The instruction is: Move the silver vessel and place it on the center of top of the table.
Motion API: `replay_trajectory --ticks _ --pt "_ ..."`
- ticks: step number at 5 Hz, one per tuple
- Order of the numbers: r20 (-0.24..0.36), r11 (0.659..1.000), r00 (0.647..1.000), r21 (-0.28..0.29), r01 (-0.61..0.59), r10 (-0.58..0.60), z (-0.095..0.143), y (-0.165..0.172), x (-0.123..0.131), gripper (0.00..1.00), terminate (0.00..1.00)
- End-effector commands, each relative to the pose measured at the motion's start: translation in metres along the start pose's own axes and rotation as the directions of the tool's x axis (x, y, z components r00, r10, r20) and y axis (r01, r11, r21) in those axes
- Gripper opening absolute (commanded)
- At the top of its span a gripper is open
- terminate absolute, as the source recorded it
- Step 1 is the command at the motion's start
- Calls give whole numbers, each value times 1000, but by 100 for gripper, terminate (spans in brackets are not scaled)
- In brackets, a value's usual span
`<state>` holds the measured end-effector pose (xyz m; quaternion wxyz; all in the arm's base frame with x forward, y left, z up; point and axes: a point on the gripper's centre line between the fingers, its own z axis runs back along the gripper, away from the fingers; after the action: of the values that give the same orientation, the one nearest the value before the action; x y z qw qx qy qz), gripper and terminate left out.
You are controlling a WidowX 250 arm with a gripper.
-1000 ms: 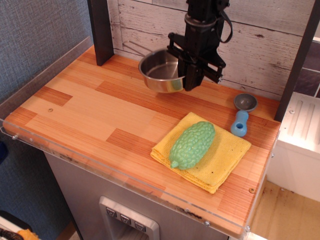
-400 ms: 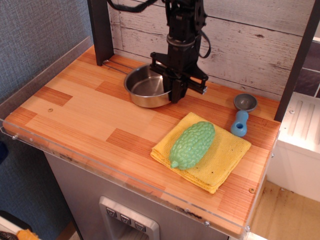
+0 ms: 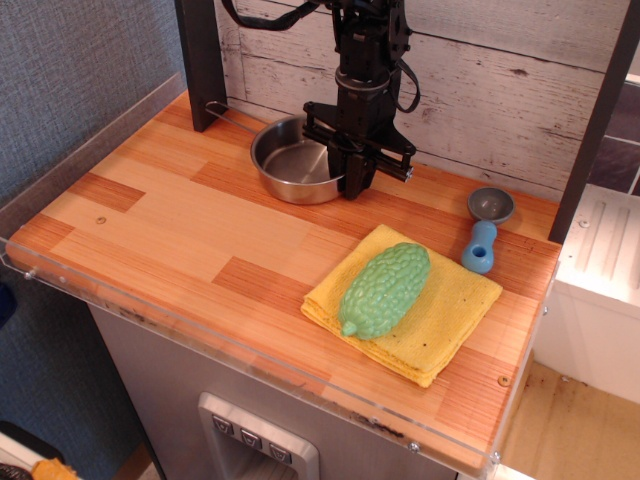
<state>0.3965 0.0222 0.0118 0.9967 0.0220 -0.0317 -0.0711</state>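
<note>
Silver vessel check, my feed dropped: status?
Gripper at the round shiny steel vessel's right rim, grip unclear. Vessel down on the wooden plank table, rear middle. Nothing blocking.

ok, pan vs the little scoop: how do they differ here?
The pan is wide, all shiny steel, with a thin wire handle toward the back left; the scoop is much smaller, with a dull grey bowl and a chunky blue handle. The pan sits at the back middle of the table with the claw at its right rim; the scoop lies alone at the back right. Both have round bowls facing up.
</note>
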Motion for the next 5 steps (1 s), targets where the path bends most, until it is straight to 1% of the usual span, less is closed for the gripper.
replay_trajectory --ticks 1,2,3,4,5 --pt "98 1000 995 -25 8 -5 21 -9 7 100 0" --pt "186 1000 982 -26 -9 13 53 -7 9 100 0" --pt "274 1000 961 -5 -30 30 88 6 3 100 0" --pt "325 999 945 -3 -46 45 118 14 -10 100 0" --pt "282 991 950 -38 -127 132 127 0 -37 100 0"
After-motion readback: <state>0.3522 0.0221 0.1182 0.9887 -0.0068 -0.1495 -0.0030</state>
